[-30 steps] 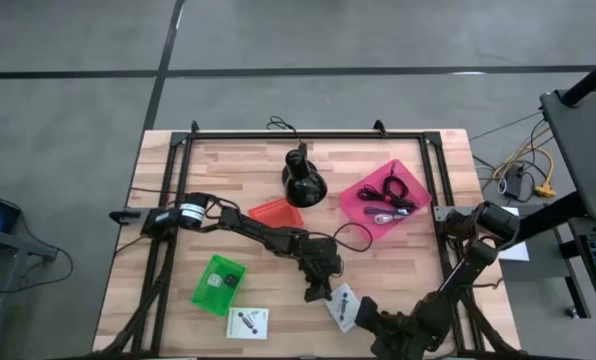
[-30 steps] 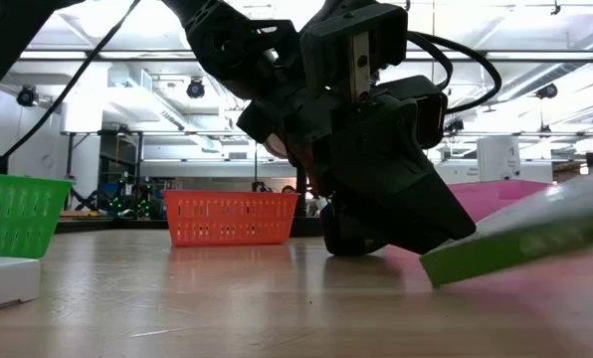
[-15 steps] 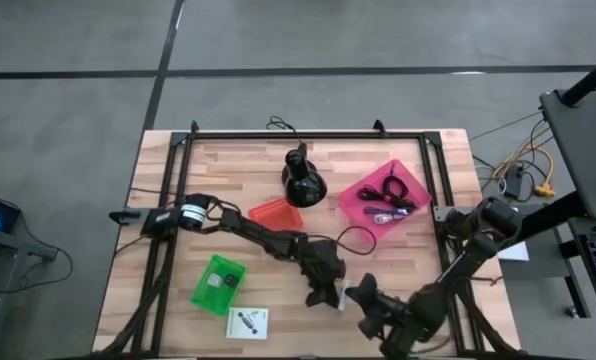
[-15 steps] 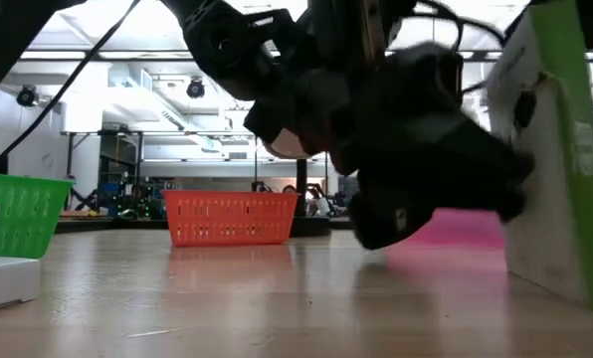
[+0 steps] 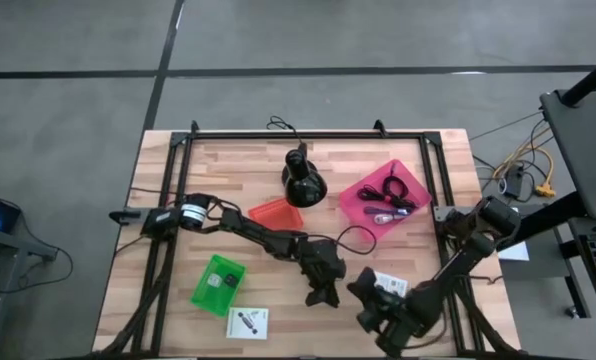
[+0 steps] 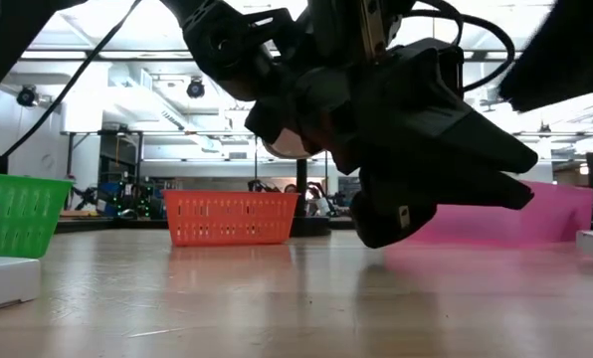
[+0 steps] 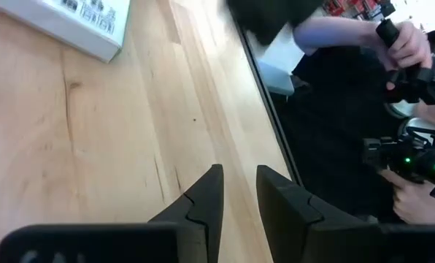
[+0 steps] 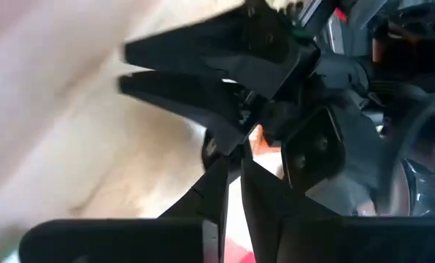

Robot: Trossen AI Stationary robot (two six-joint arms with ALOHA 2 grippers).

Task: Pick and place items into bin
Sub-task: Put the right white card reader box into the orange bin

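Pink bin [image 5: 386,198] sits on the wooden surface [image 5: 208,170] and serves as the reference for everything else. Black coiled cables [image 5: 395,188] already lie inside it, with a small pale bit [image 5: 382,215] beside them.

Towards the front edge of the surface from the bin, the right gripper [image 5: 362,300] hangs low. Its fingers [image 8: 216,186] are drawn nearly together, with nothing showing between them. A white card [image 5: 388,283] shows right against this gripper in the high view. Whether it is held or lying loose cannot be told.

Just beyond that, farther from the bin, the left gripper [image 5: 325,293] is close above the wood. Its fingers [image 7: 206,197] stand a little apart and grip nothing.

A black cone-shaped stand [image 5: 303,180] stands beside the bin towards the middle of the surface. A small red basket [image 5: 271,212] lies next past it. Well away from the bin, near the far front corner, is a green basket [image 5: 218,283] with a tiny dark cube [image 5: 231,280] in it. Another white card with black print [image 5: 246,322] lies flat just in front of that basket.

Off the surface's edge, a person's hand [image 7: 407,45] grips a dark handle.
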